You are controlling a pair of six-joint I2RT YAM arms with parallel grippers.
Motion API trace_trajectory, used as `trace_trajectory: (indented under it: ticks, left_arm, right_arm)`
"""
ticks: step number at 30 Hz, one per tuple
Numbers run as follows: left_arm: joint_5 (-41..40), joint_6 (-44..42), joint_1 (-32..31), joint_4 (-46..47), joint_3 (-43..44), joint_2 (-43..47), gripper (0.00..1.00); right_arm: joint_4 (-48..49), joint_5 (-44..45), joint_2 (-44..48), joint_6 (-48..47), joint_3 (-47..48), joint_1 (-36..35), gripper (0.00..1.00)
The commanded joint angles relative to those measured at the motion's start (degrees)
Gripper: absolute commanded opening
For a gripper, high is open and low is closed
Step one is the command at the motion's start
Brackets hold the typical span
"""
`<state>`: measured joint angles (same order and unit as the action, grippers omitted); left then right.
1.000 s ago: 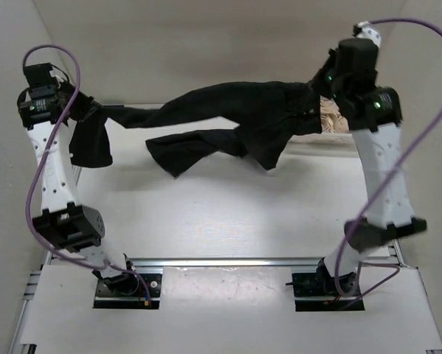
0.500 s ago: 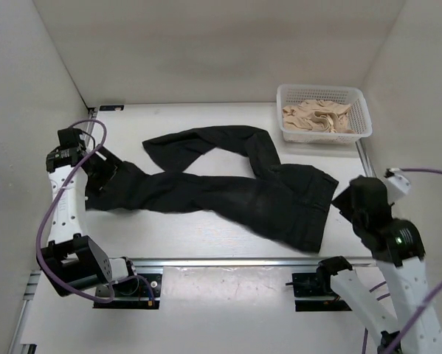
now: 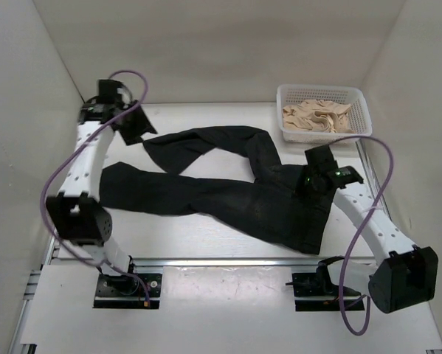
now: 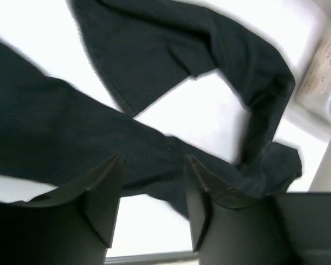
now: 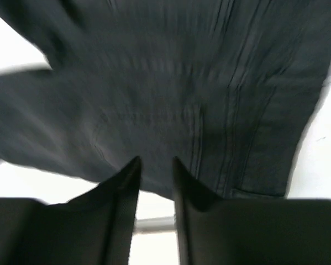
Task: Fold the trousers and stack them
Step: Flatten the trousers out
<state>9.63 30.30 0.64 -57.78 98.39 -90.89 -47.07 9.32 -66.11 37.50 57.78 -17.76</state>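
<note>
The black trousers [image 3: 228,195] lie spread on the white table, waist at the right and both legs running left. The upper leg bends back toward the far left. My left gripper [image 3: 141,131] hovers by that upper leg's hem, open with nothing between its fingers [image 4: 201,185]; beneath it are the trousers [image 4: 54,132]. My right gripper [image 3: 303,186] hangs over the waist part. In the right wrist view its jaws [image 5: 155,163] stand a narrow gap apart and empty above the seamed fabric [image 5: 165,83].
A white basket [image 3: 324,94] with beige cloth stands at the back right, and its edge [image 4: 325,77] shows in the left wrist view. White walls close in the left, back and right. A metal rail [image 3: 228,262] runs along the near edge.
A second ago both grippers held the trousers in the air. The trousers now lie on the table, let go. The left arm has swung to the far-left hem, the right over the waist.
</note>
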Motion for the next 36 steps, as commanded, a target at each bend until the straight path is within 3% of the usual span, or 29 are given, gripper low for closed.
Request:
trace_trajectory:
  ticks: [1, 6, 9, 11, 12, 17, 20, 22, 24, 25, 27, 28, 31, 33, 36]
  left_arm:
    - [-1.6, -0.6, -5.6, -1.0, 4.5, -11.0, 0.65]
    - [-5.6, 1.2, -11.1, -3.9, 17.3, -25.3, 0.62]
    - [-5.6, 3.0, -11.1, -4.5, 25.0, -32.5, 0.65]
    - [-5.6, 4.1, -11.1, -5.4, 29.1, -37.3, 0.78]
    - [-5.6, 4.1, -11.1, -5.4, 30.4, -38.9, 0.82]
    - [-5.5, 4.7, -11.1, -5.4, 32.2, -46.6, 0.86]
    - [-6.3, 4.7, -11.1, -5.4, 29.7, -47.9, 0.86]
    - [-6.3, 4.7, -10.5, -4.6, 27.7, -48.4, 0.78]
    - [-6.9, 4.1, -9.2, -3.8, 25.2, -48.4, 0.6]
    - [-6.9, 4.1, -9.2, -3.8, 24.7, -48.4, 0.37]
    - [-8.0, 4.1, -7.1, -3.8, 23.4, -47.9, 0.12]
    - [-8.0, 3.5, -6.4, -3.8, 23.4, -47.9, 0.1]
    - [-12.3, 3.0, -3.4, -5.0, 21.6, -45.3, 0.1]
    - [-14.6, 3.0, -0.7, -5.0, 18.7, -42.2, 0.1]
    - [-15.2, 2.5, 2.4, -4.4, 13.9, -37.2, 0.1]
  right_arm:
    - [5.9, -11.8, 0.0, -0.7, -4.9, 0.0, 0.37]
    - [6.7, -10.5, -4.6, -4.5, -3.3, 0.0, 0.69]
    - [5.4, -7.9, -6.9, -5.3, -0.9, 0.0, 0.69]
    - [5.4, -7.9, -7.5, -5.3, -0.4, 1.3, 0.69]
    - [5.9, -8.8, -7.5, -5.3, -0.4, 1.8, 0.64]
    - [11.7, -16.4, -13.1, -3.1, -2.1, 3.2, 0.56]
    - [15.0, -19.0, -18.6, -3.1, -2.1, 2.6, 0.77]
    - [15.6, -19.0, -21.5, -3.1, -1.6, 1.7, 0.85]
    - [16.3, -17.2, -23.0, -3.1, -1.6, 1.0, 0.85]
    - [16.8, -16.7, -24.2, -3.1, -2.2, 1.0, 0.79]
    - [16.8, -15.5, -24.8, -3.1, -4.4, 1.0, 0.66]
    - [17.4, -15.0, -25.5, -3.1, -5.2, 1.0, 0.45]
    - [17.4, -13.6, -26.1, -1.7, -8.9, 1.5, 0.13]
    - [17.4, -13.0, -24.9, -0.6, -12.1, 2.0, 0.05]
    - [17.4, -13.5, -20.4, 1.6, -14.6, 2.6, 0.02]
